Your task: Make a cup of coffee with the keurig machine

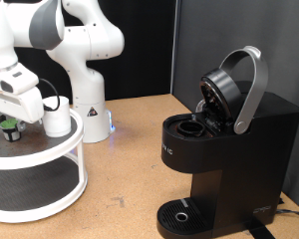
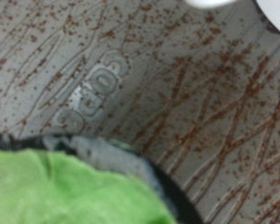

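The keurig machine stands at the exterior view's right with its silver-grey handle and lid raised, so the pod chamber is open. The white cup stands on a round two-tier stand at the left. My gripper is low over the stand's top, right at a green-topped dark pod, just left of the cup. In the wrist view the pod's green top fills one corner very close up, and the cup's edge shows in another. My fingers do not show there.
The stand's top is grey with brown speckles. The robot's white base is behind the stand. The machine's round drip base is bare. A brown tabletop lies between stand and machine.
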